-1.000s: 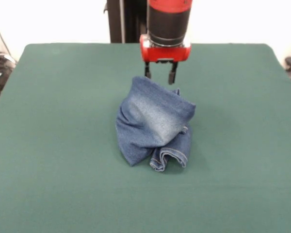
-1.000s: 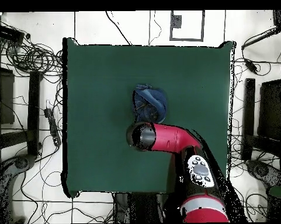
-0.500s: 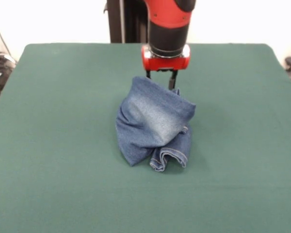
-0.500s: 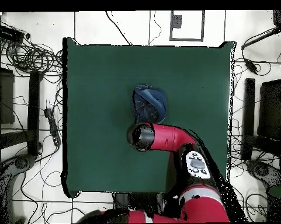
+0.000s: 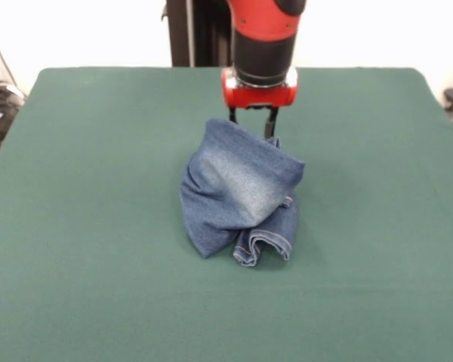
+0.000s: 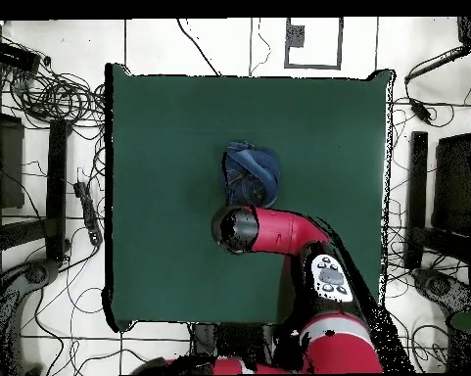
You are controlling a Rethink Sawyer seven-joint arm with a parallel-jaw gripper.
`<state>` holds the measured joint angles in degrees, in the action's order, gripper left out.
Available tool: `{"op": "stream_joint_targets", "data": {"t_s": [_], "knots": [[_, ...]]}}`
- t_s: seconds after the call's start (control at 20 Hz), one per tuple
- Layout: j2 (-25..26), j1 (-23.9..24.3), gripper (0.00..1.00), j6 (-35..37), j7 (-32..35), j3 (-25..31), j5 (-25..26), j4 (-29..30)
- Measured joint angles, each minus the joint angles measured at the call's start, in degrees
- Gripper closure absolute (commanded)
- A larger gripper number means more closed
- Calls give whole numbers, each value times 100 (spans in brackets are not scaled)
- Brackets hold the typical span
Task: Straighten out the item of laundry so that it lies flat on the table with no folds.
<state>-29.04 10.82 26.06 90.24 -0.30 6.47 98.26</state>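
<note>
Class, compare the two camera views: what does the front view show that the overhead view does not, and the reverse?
Front view only: the gripper with open fingers just behind the jeans, plus a rolled cuff and faded patch. Overhead view only: the arm's reach from the base, all four table edges, and cables on the floor. Both: crumpled jeans near the table's middle.

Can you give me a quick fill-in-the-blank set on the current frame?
1. The jeans lie ____ in a heap, not flat.
2. The table is covered in dark ____ cloth.
3. The gripper hangs over the heap's ____ edge in the front view.
4. The hemmed cuff curls at the heap's ____ side.

Missing words: crumpled; green; far; near
</note>
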Motion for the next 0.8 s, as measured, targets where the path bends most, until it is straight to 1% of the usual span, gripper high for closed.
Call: {"op": "stream_joint_targets", "data": {"t_s": [0.2,0.3,0.45,0.5,0.65,0.8], "knots": [[-289,-221,0,-1,134,-143,-425,168],[-504,-482,0,-1,398,-354,-774,292],[-644,-696,0,1,661,-534,-998,370],[-733,-846,0,1,897,-671,-1175,423],[-834,-975,0,1,1271,-805,-1441,526],[-881,-980,0,-8,1583,-857,-1693,630]]}}
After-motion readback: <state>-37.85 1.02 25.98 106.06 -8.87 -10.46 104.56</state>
